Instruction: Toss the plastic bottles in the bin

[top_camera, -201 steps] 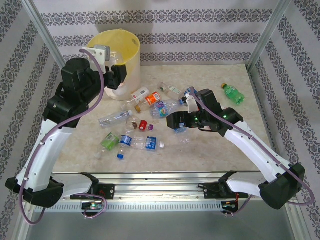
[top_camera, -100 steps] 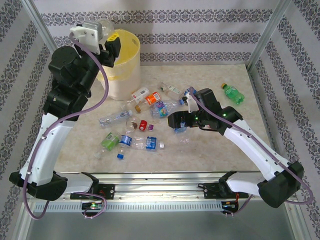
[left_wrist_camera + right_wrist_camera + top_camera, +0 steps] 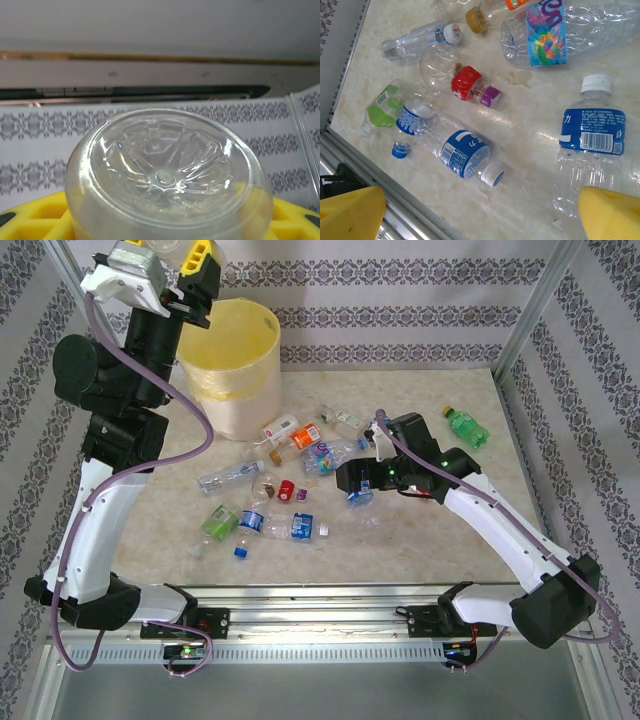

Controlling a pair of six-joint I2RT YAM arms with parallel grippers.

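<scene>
**While one bottle is held up by the bin, the rest lie on the surface**

Where the top view shows the left arm reared up, its left end effector (image 3: pixel 193 268) sits high at the back left, by the left rim of the bin (image 3: pixel 250 390). It is clamped on a clear bottle (image 3: pixel 165 175). In the left wrist view the ribbed base of this bottle faces the camera, with a yellow finger (image 3: pixel 30 222) at each side of it. The bin stands at the back left of the surface (image 3: pixel 420 530), with its yellow liner folded over the rim.

The right end effector (image 3: pixel 345 482) hangs low over the scattered bottles near the middle, jaws wide apart and holding nothing. In its wrist view a blue-labelled, white-capped bottle (image 3: pixel 590 135) lies just beside one yellow finger (image 3: pixel 610 215). Farther off lie another blue-labelled bottle (image 3: pixel 465 155), a red-labelled one (image 3: pixel 467 85) and a green-labelled one (image 3: pixel 382 105). A green bottle (image 3: pixel 465 427) lies apart at the right.
</scene>
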